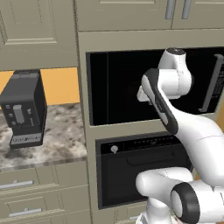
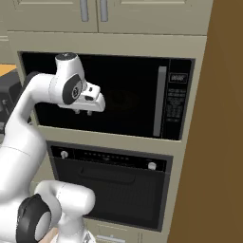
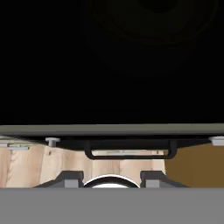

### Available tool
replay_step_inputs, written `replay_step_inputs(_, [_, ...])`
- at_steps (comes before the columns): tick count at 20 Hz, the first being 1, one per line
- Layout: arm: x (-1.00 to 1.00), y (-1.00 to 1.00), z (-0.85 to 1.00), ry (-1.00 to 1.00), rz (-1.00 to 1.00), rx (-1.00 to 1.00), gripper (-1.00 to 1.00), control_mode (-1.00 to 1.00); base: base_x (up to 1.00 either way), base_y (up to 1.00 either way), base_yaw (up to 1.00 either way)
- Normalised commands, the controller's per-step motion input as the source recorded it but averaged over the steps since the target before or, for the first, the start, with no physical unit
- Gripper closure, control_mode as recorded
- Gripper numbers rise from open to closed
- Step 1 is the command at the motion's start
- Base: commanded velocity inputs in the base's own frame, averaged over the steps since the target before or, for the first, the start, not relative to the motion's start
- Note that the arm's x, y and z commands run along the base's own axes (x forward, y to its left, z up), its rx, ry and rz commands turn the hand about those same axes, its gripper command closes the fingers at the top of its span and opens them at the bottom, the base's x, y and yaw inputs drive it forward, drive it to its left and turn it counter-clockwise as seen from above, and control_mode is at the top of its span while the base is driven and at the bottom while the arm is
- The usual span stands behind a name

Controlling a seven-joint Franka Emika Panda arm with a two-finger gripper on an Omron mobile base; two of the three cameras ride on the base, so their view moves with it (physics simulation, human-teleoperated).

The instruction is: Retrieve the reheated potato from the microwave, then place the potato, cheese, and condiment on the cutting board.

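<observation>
Your gripper [image 2: 83, 112] hangs before the microwave [image 2: 128, 95], whose door looks closed; whether its fingers are spread, you cannot tell. Reach for the handle [image 2: 161, 101].

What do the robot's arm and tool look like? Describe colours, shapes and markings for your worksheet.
The glossy white rounded arm has dark grey bands and discs at its joints. Its small white block-shaped tool carries two short light grey fingers. No cables are visible.
</observation>
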Motion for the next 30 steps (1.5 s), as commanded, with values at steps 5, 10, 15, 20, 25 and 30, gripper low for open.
replay_step_inputs(5, [-0.21,0.0,-0.01,-0.08,0.02,0.0,-1.0,-1.0,0.0,0.0,0.0])
replay_step_inputs(10, [-0.43,-0.11,-0.01,-0.39,0.02,0.07,-1.0,-1.0,0.0,0.0,0.0])
replay_step_inputs(15, [-0.27,-0.24,0.11,-0.27,0.0,0.01,-1.0,-1.0,0.0,0.0,0.0])
replay_step_inputs(20, [-0.11,-0.33,0.25,-0.02,0.0,0.0,-1.0,-1.0,0.0,0.0,0.0])
replay_step_inputs(25, [-0.15,-0.44,0.28,0.07,0.0,0.0,-1.0,-1.0,0.0,0.0,0.0])
replay_step_inputs(30, [-0.21,-0.47,0.22,0.11,0.0,0.0,-1.0,-1.0,0.0,0.0,0.0])
